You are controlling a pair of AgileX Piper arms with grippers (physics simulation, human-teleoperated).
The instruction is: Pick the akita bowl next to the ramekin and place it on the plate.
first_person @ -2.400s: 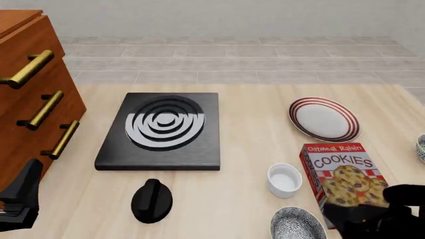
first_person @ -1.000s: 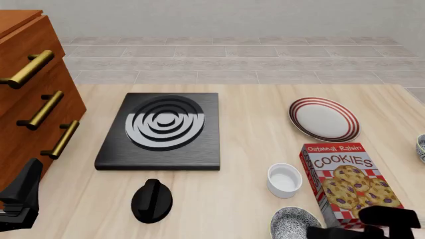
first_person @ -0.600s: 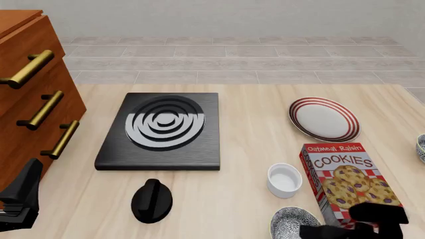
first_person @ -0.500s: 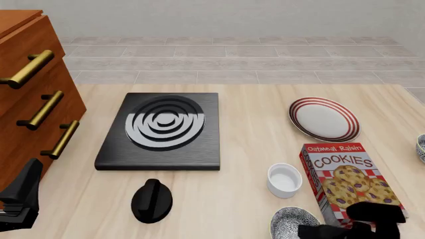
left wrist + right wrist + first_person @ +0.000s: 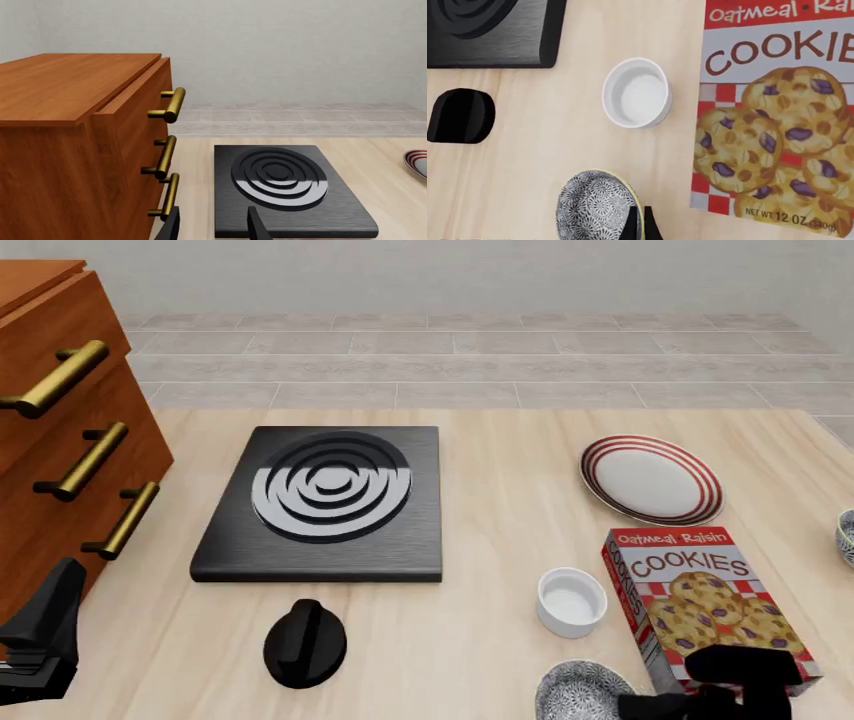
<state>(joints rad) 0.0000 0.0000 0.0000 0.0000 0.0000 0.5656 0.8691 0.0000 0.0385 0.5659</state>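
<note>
The akita bowl (image 5: 581, 693) sits at the table's near edge, speckled inside, and looks tilted in the right wrist view (image 5: 597, 206). My right gripper (image 5: 641, 225) is shut on its rim on the side toward the cookie box; from the front it shows as a black mass (image 5: 638, 706) at the bottom right. The white ramekin (image 5: 571, 601) (image 5: 636, 93) stands just beyond the bowl. Farther back on the right lies the red-ringed plate (image 5: 650, 479), whose edge shows in the left wrist view (image 5: 417, 163). My left gripper (image 5: 213, 227) (image 5: 47, 625) hangs open and empty at the near left.
A cookie box (image 5: 701, 606) (image 5: 774, 110) lies between the bowl and the plate. A black stove (image 5: 327, 500) and a black knob (image 5: 306, 642) are left of centre. A wooden drawer cabinet (image 5: 60, 440) fills the left. Another bowl (image 5: 846, 536) peeks in at the right edge.
The right gripper came down from over the cookie box to the bowl's rim. The bowl has since shifted slightly left and now looks tilted. The left arm has not moved.
</note>
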